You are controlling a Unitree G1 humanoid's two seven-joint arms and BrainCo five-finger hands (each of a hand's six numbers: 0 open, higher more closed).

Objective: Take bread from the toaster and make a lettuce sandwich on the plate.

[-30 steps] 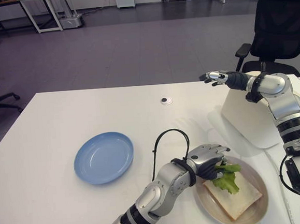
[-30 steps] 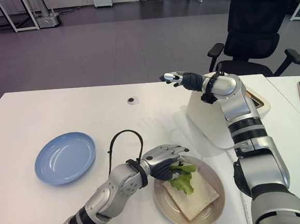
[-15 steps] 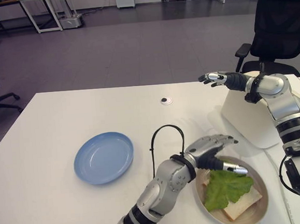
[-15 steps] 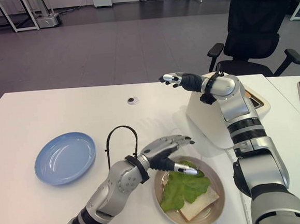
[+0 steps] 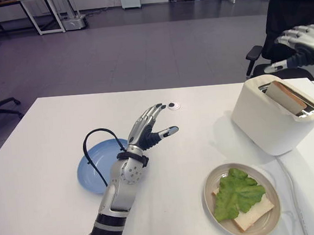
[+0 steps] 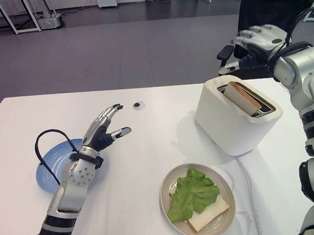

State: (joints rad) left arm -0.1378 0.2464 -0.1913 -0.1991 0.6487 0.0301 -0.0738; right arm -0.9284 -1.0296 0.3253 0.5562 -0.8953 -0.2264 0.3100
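Note:
A beige plate [image 5: 261, 181] near the table's front right holds a bread slice [image 5: 255, 215] with a green lettuce leaf [image 5: 235, 193] spread over it. Behind it stands a white toaster [image 5: 266, 120] with one slice of bread [image 5: 286, 97] sticking out of its slot. My left hand [image 5: 149, 127] is raised over the table's middle, fingers spread and holding nothing, just right of a blue plate [image 5: 95, 167]. My right hand [image 6: 258, 37] hovers above and behind the toaster, fingers loosely extended and holding nothing.
A small black and white disc [image 5: 173, 105] lies on the white table [image 5: 40, 159] behind my left hand. A black office chair [image 6: 271, 16] stands beyond the table's right corner. The toaster's cord [image 5: 290, 188] runs past the beige plate.
My left hand let go of the lettuce, which now lies flat on the bread, and swung left and up over the table's middle. My right hand lifted up and right, uncovering the toaster.

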